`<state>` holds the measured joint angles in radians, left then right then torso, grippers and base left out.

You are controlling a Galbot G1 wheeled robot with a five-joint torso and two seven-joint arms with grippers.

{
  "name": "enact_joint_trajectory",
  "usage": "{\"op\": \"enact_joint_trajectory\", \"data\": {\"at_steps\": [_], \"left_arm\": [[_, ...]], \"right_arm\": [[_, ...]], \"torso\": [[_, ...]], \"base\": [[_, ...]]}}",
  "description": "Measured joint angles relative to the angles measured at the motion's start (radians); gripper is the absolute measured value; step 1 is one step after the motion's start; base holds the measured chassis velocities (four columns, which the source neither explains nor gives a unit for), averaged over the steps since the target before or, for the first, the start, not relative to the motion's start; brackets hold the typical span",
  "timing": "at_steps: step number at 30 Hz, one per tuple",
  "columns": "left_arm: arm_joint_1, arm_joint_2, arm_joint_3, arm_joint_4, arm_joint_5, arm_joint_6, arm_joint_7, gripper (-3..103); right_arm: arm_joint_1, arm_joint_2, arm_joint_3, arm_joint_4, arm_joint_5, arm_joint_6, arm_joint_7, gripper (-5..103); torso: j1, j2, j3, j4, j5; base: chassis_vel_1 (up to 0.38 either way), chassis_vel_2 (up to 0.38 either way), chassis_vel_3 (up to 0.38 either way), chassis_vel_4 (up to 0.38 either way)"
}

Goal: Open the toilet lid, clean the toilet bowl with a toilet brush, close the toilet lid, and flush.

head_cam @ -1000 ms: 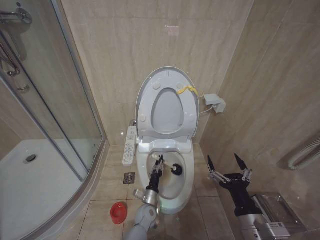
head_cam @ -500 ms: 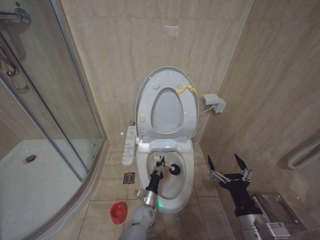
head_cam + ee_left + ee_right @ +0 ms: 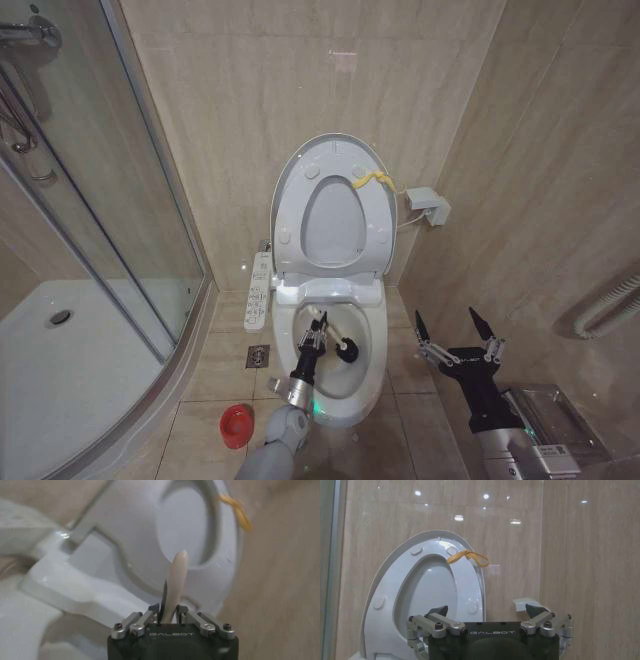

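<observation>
Since a second ago the round black bristle head of the small white-handled toilet brush (image 3: 347, 349) has slid slightly lower in the white ceramic toilet bowl (image 3: 368, 375), the left arm drawing back with it. From the head camera, the left gripper (image 3: 314, 336) is clenched on the thin stick handle, bristles against the bowl's inner wall. The glossy white oval toilet lid (image 3: 289, 172) stands upright against the wall tiles, yellow strap (image 3: 375, 180) at its top edge, with the seat ring raised against it. The right gripper (image 3: 458, 333) hangs idle beside the bowl, fingers spread.

At the left wrist, the fingers (image 3: 164, 600) pinch the pale handle (image 3: 175, 578) near its upper end — a light, stiff, smooth stick, likely slippery, best held firmly mid-shaft.

At the right wrist, the released pincer (image 3: 489, 611) faces the raised lid (image 3: 395, 562).
</observation>
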<state>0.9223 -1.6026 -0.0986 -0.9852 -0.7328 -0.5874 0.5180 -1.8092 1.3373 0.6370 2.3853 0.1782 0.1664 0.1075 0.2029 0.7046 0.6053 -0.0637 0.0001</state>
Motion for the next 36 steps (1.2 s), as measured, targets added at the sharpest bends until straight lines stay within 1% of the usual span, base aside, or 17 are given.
{"op": "enact_joint_trajectory", "data": {"at_steps": [1,2,3,4,5,6,8,9,12,16,20,23,24,25,26,30,36], "left_arm": [[-0.006,0.010,0.000,0.009,0.088,-0.015,-0.020,21],[-0.012,0.018,0.001,0.008,0.144,-0.024,-0.038,21],[-0.016,0.025,0.002,0.003,0.185,-0.031,-0.053,21],[-0.016,0.025,0.002,0.003,0.185,-0.031,-0.053,21],[-0.019,0.033,0.005,-0.010,0.233,-0.036,-0.068,21],[-0.022,0.039,0.005,-0.024,0.272,-0.038,-0.078,17],[-0.024,0.049,0.003,-0.053,0.341,-0.040,-0.103,17],[-0.024,0.049,0.003,-0.053,0.341,-0.040,-0.103,17],[-0.010,0.065,0.000,-0.102,0.381,-0.040,-0.154,17],[-0.004,0.072,-0.003,-0.133,0.390,-0.040,-0.172,16],[-0.006,0.109,-0.013,-0.159,0.456,-0.048,-0.191,16],[-0.005,0.126,-0.011,-0.168,0.452,-0.046,-0.197,16],[-0.001,0.150,-0.005,-0.186,0.432,-0.034,-0.208,16],[0.009,0.207,0.009,-0.195,0.377,0.017,-0.243,16],[0.005,0.226,0.012,-0.160,0.356,0.032,-0.250,16],[-0.012,0.235,0.027,-0.105,0.310,0.071,-0.271,16],[-0.048,0.211,0.053,-0.060,0.292,0.087,-0.294,16]], "right_arm": [[0.000,0.000,0.000,0.000,0.000,0.000,0.000,100],[0.000,0.000,0.000,0.000,0.000,0.000,0.000,100],[0.000,0.000,0.000,0.000,0.000,0.000,0.000,100],[0.000,0.000,0.000,0.000,0.000,0.000,0.000,100],[0.000,0.000,0.000,0.000,0.000,0.000,0.000,100],[0.000,0.000,0.000,0.000,0.000,0.000,0.000,100],[0.000,0.000,0.000,0.000,0.000,0.000,0.000,100],[0.000,0.000,0.000,0.000,0.000,0.000,0.000,100],[0.000,0.000,0.000,0.000,0.000,0.000,0.000,100],[0.000,0.000,0.000,0.000,0.000,0.000,0.000,100],[0.000,0.000,0.000,0.000,0.000,0.000,0.000,100],[0.000,0.000,0.000,0.000,0.000,0.000,0.000,100],[0.000,0.000,0.000,0.000,0.000,0.000,0.000,100],[0.000,0.000,0.000,0.000,0.000,0.000,0.000,100],[0.000,0.000,0.000,0.000,0.000,0.000,0.000,100],[0.000,0.000,0.000,0.000,0.000,0.000,0.000,100],[0.000,0.000,0.000,0.000,0.000,0.000,0.000,100]], "torso": [[0.000,0.000,0.000,-0.0002,0.0000],[0.000,0.000,0.000,-0.0002,0.0001],[0.000,0.000,0.000,-0.0002,0.0000],[0.000,0.000,0.000,-0.0002,0.0000],[0.000,0.000,0.000,-0.0004,-0.0002],[0.000,0.000,0.000,-0.0008,-0.0004],[0.000,0.000,0.000,-0.0011,-0.0004],[0.000,0.000,0.000,-0.0011,-0.0004],[0.000,0.000,0.000,-0.0006,-0.0003],[0.000,0.000,0.000,-0.0006,-0.0003],[0.000,0.000,0.000,-0.0005,-0.0002],[0.000,0.000,0.000,-0.0004,-0.0003],[0.000,0.000,0.000,-0.0003,-0.0001],[0.000,0.000,0.000,-0.0003,-0.0001],[0.000,0.000,0.000,-0.0003,-0.0002],[0.000,0.000,0.000,-0.0004,-0.0003],[0.000,0.000,0.000,-0.0006,-0.0001]], "base": [[0.000,0.000,0.000,0.000],[0.000,0.000,0.000,0.000],[0.000,0.000,0.000,0.000],[0.000,0.000,0.000,0.000],[0.000,0.000,0.000,0.000],[0.000,0.000,0.000,0.000],[0.000,0.000,0.000,0.000],[0.000,0.000,0.000,0.000],[0.000,0.000,0.000,0.000],[0.000,0.000,0.000,0.000],[0.000,0.000,0.000,0.000],[0.000,0.000,0.000,0.000],[0.000,0.000,0.000,0.000],[0.000,0.000,0.000,0.000],[0.000,0.000,0.000,0.000],[0.000,0.000,0.000,0.000],[0.000,0.000,0.000,0.000]]}}
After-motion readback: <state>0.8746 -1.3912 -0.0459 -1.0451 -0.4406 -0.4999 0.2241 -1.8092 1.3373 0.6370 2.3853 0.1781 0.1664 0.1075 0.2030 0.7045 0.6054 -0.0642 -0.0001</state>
